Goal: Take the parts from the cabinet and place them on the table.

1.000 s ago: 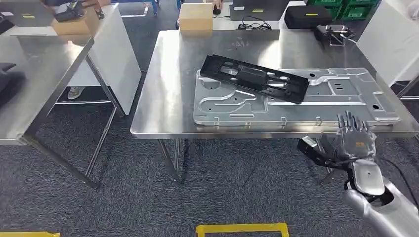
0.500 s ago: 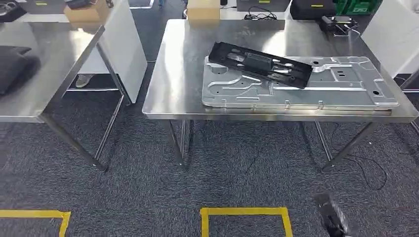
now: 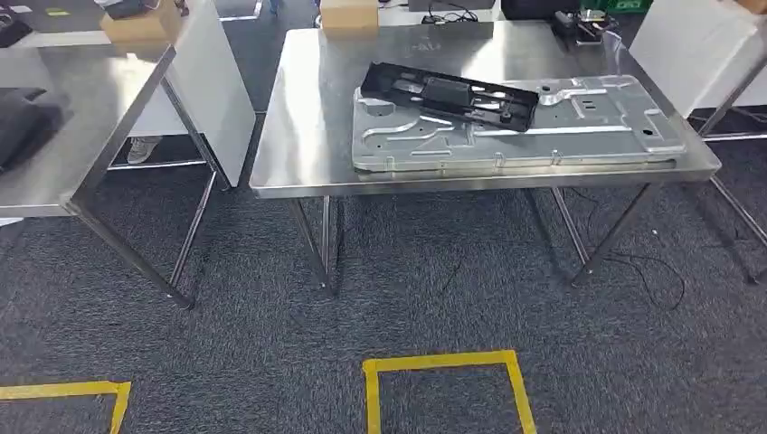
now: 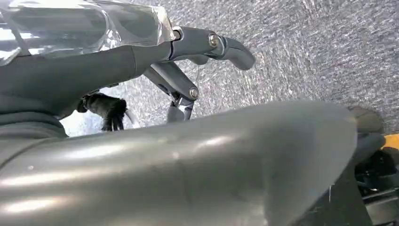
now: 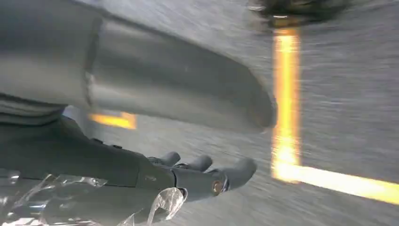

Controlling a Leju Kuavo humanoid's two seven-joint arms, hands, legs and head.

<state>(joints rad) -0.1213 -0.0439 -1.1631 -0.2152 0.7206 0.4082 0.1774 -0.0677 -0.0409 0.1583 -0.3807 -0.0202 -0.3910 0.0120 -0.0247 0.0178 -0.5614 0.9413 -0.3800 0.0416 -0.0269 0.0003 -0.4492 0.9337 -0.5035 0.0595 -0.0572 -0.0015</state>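
A large silver stamped metal panel [image 3: 579, 122] lies flat on the steel table [image 3: 294, 136] ahead. A long black plastic part [image 3: 448, 95] rests slanted across the panel's left half. My left hand [image 4: 188, 70] hangs over grey carpet in the left wrist view, fingers stretched out and holding nothing. In the right wrist view my right hand [image 5: 193, 176] also hangs above the carpet, fingers extended and empty, beside blurred yellow floor tape [image 5: 284, 108].
A second steel table [image 3: 81, 145] stands at the left with a dark object [image 3: 23, 117] on it. A white panel [image 3: 213, 81] stands between the tables. A cardboard box [image 3: 348, 14] sits at the table's far edge. Yellow tape [image 3: 443, 362] marks the carpet.
The camera has shifted and the table now sits farther up the picture. My right hand, raised near the table's front edge a second ago, has dropped out of the head view.
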